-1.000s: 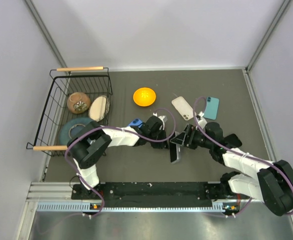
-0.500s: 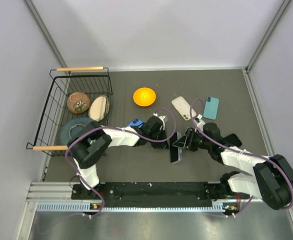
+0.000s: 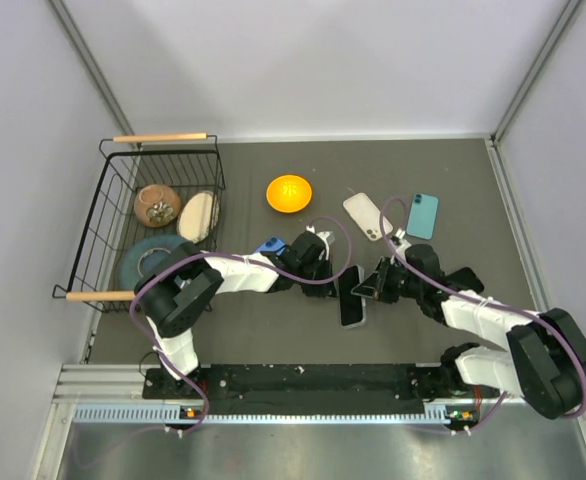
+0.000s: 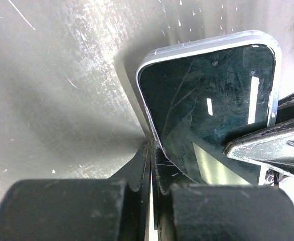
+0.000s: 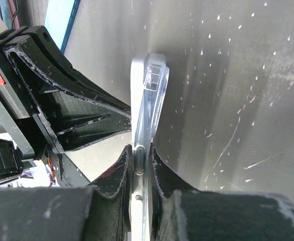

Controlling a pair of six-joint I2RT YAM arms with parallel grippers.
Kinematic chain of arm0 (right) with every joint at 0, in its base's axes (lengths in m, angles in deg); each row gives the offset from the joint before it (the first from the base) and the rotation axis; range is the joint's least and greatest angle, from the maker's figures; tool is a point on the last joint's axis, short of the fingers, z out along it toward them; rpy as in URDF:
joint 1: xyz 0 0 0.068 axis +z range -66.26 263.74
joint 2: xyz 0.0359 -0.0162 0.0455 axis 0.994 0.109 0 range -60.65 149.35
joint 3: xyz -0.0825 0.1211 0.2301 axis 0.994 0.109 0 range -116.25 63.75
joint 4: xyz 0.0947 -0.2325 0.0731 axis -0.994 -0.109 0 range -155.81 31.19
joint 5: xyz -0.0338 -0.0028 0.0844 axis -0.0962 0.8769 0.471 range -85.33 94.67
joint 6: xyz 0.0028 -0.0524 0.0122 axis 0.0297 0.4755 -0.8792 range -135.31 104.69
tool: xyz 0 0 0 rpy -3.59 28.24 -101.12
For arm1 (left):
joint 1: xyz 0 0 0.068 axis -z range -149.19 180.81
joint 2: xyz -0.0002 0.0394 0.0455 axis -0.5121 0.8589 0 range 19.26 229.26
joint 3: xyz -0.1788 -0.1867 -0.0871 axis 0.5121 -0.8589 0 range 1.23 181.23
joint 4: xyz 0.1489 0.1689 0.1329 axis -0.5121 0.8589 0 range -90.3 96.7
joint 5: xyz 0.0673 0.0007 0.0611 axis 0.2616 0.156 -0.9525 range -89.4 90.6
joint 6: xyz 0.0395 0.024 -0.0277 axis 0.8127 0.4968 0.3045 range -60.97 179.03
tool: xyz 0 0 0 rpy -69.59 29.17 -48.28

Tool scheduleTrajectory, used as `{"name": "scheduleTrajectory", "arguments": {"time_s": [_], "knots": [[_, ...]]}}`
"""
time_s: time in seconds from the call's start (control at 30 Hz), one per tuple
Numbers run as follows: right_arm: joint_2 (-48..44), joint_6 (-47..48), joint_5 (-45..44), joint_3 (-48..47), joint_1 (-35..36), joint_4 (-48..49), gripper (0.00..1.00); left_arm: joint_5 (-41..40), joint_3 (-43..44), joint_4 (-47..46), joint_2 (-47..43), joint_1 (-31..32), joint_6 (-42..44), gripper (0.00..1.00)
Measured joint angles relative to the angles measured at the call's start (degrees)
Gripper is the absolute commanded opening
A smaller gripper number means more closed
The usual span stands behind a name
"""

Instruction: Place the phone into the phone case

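Note:
The phone point(image 3: 351, 306), with a glossy black screen point(image 4: 207, 110), hangs just above the table centre between both grippers. The clear phone case point(image 4: 197, 44) rims its screen. In the right wrist view the case point(image 5: 157, 83) lies against the phone's pale side point(image 5: 138, 100). My left gripper point(image 3: 331, 272) is shut, its tips point(image 4: 152, 148) pinching the thin edge of the case at the phone's long side. My right gripper point(image 3: 367, 290) comes in from the right and is shut point(image 5: 139, 150) across the phone and case together.
A beige-backed phone point(image 3: 365, 215) and a teal-backed phone point(image 3: 422, 215) lie behind the right arm. An orange bowl point(image 3: 289, 193) sits at the back middle. A black wire basket point(image 3: 101, 215) with several items stands at the left. A small blue object point(image 3: 270, 245) lies by the left arm.
My right gripper's jaws have closed from wide open onto the phone and case. The phone has tipped so its screen faces up more. The left gripper has stayed shut in place.

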Motion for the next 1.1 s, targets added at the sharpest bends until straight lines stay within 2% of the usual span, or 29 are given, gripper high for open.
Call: {"name": "scheduleTrajectory", "arguments": {"time_s": [0.13,0.2,0.4,0.5,0.53,0.63,0.77,0.93,1.07,1.1], "knots": [[0.5,0.8,0.0,-0.8,0.0,-0.8,0.0,0.0,0.0,0.0,0.0,0.0,0.0,0.07],[0.6,1.0,0.0,-1.0,0.0,-1.2,0.0,-0.1,0.0,0.2,-0.1,0.0,0.2,0.21],[-1.4,3.1,0.2,-1.5,0.0,-3.1,0.0,-1.5,-1.3,3.5,-5.0,-0.5,1.8,0.5],[-5.6,4.5,0.0,-2.6,0.0,-5.9,0.0,0.2,-3.2,4.4,-11.1,-2.7,2.1,0.63],[-7.7,5.0,0.0,-2.9,0.0,-6.6,0.0,0.7,-3.9,4.4,-13.4,-3.8,2.3,0.7],[-13.8,5.4,0.1,-3.7,0.0,-6.7,0.0,3.2,-5.9,3.3,-20.2,-6.6,2.8,0.79],[-20.2,3.2,2.6,-3.6,0.0,-2.3,0.0,9.3,-8.4,-1.2,-27.6,-7.1,3.2,0.8],[-26.7,-2.2,7.1,-2.0,0.0,7.1,0.0,17.6,-10.7,-9.1,-30.5,-6.8,2.1,0.79],[-29.9,-5.4,10.7,-1.2,0.0,12.7,0.0,23.7,-14.9,-19.1,-30.3,-6.8,-2.0,0.73],[-30.0,-5.9,11.7,-1.2,0.0,13.9,0.0,25.0,-15.8,-21.5,-30.1,-6.8,-3.1,0.67]]}}
